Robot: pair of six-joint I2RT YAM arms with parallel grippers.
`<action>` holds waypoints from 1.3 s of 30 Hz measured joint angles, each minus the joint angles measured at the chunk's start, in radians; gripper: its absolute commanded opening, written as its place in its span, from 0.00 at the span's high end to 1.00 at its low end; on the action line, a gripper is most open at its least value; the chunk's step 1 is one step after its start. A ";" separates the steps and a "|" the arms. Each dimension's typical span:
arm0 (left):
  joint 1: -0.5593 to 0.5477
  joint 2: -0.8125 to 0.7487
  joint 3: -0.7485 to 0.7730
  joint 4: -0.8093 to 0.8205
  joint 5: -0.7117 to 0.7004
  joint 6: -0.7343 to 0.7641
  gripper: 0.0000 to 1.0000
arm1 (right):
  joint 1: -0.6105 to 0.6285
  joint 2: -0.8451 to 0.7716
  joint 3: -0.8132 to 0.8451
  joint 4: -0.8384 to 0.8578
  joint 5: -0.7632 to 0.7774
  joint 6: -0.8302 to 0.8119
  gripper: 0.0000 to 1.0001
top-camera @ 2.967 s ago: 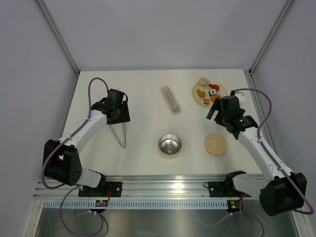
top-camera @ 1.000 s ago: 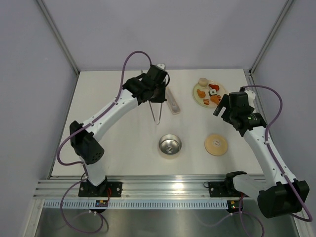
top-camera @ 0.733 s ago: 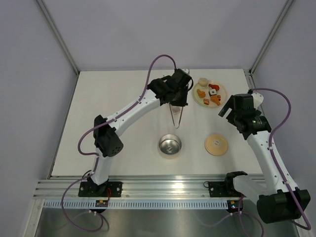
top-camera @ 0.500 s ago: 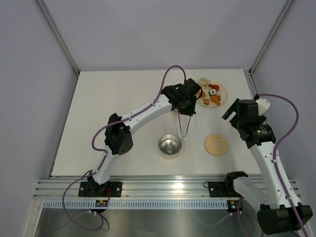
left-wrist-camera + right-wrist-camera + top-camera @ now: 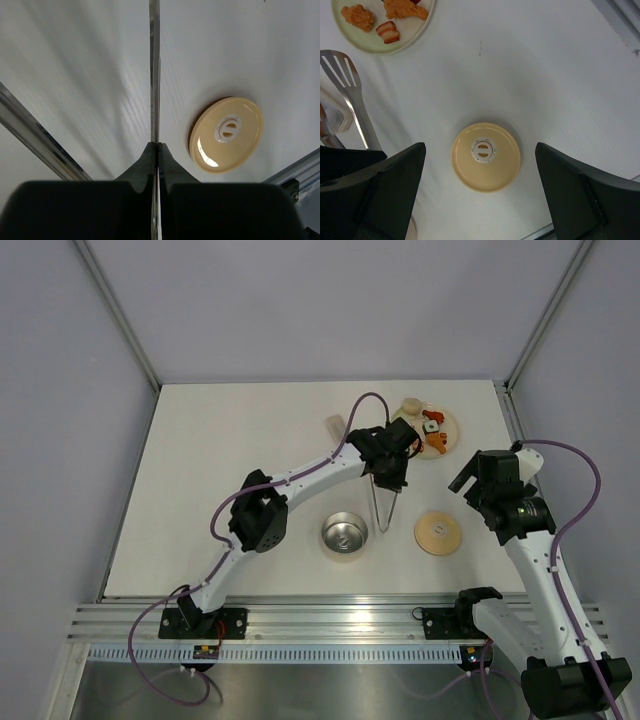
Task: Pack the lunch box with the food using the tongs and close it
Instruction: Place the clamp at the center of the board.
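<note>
Grips tongs in closed left pincer, tips hanging between box and lid; holds right pincer wide, empty, near lid; food on plate.

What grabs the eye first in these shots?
The left arm stretches far across the table, left gripper shut on the tongs, whose tips reach between the open lunch box and its lid. Next: the plate of food at the far right, and the right gripper above the lid, jaws wide.
</note>
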 measured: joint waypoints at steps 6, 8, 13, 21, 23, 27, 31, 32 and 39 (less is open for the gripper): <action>-0.026 0.027 0.000 0.008 0.016 -0.005 1.00 | 0.000 0.015 -0.004 0.001 -0.003 0.000 0.00; -0.033 0.031 0.000 0.011 0.020 -0.006 1.00 | 0.000 0.018 -0.005 0.001 -0.003 0.000 0.01; -0.036 0.033 0.000 0.013 0.026 -0.007 0.89 | 0.000 0.018 -0.006 0.001 -0.004 0.000 0.01; -0.032 0.034 0.000 0.026 0.028 0.003 0.54 | 0.000 0.018 -0.006 0.000 -0.005 0.000 0.00; -0.031 0.034 0.000 0.026 0.030 0.005 0.58 | 0.000 0.017 -0.006 0.000 -0.005 0.000 0.01; -0.030 0.032 0.000 0.026 0.032 0.023 0.60 | 0.000 0.014 -0.006 0.000 -0.010 0.000 0.00; -0.025 -0.003 -0.002 0.010 0.024 0.060 0.58 | -0.001 0.013 -0.007 0.001 -0.055 0.000 0.01; -0.023 -0.031 -0.013 0.006 0.021 0.070 0.57 | -0.001 0.014 -0.009 0.002 -0.069 -0.001 0.01; 0.132 -0.458 -0.298 0.061 0.021 0.098 0.54 | 0.081 0.103 -0.039 0.036 -0.164 -0.005 0.00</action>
